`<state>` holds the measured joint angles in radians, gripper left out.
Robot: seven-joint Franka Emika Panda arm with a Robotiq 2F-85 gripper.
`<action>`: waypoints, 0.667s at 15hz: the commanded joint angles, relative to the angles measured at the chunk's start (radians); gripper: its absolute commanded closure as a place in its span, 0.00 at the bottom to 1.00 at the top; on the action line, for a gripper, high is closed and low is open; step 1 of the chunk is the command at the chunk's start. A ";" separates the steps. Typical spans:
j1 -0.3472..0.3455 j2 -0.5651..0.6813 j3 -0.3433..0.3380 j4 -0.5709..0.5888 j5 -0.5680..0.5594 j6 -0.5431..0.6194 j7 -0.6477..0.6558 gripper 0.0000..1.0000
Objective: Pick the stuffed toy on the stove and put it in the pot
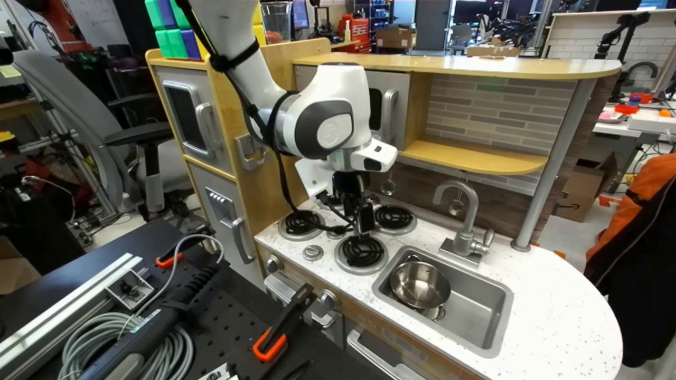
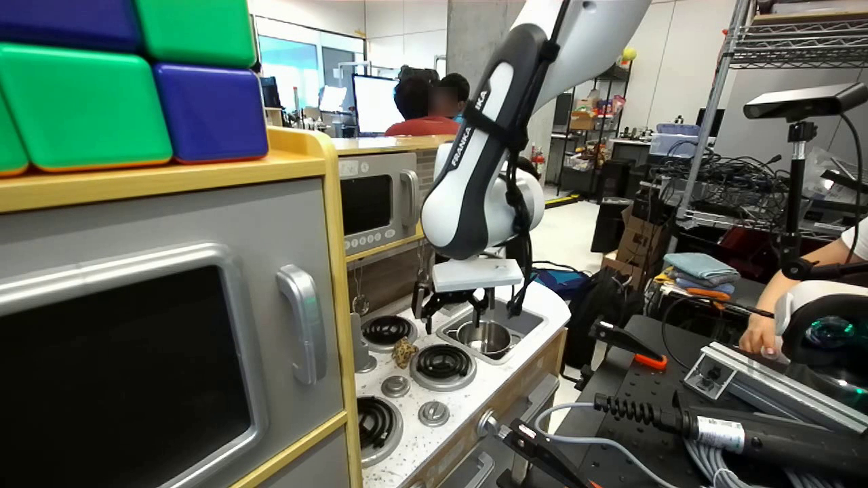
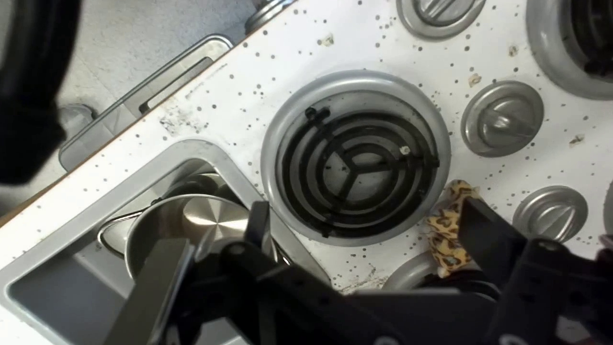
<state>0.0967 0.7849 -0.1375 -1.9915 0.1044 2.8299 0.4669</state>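
Hovering over the white stove (image 3: 359,48), my gripper (image 2: 453,325) has its fingers (image 3: 483,235) wide and empty; the leopard-print stuffed toy (image 3: 449,225) lies between burners (image 3: 353,171). One finger seems to hide its edge; descending off-centre, I could hit a burner and shove the toy.

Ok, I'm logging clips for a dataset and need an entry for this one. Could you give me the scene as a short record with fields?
Item to move: stuffed toy, tan-orange with dark spots
Item location: on the white stove, between two burners; contact with their rims unclear
Destination: shiny steel pot
Destination location: in the grey sink
Pot contents: none visible
Grasp state: hand open, holding nothing
Nearby fixture: grey faucet beside the sink
Progress: toy not yet in the pot
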 commanded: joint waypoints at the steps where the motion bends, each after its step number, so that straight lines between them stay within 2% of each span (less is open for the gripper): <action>1: 0.077 0.154 -0.056 0.170 0.027 0.017 0.090 0.00; 5: 0.126 0.269 -0.088 0.305 0.028 0.011 0.179 0.00; 10: 0.138 0.362 -0.092 0.425 0.022 0.018 0.239 0.00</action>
<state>0.2133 1.0749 -0.2041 -1.6580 0.1066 2.8300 0.6754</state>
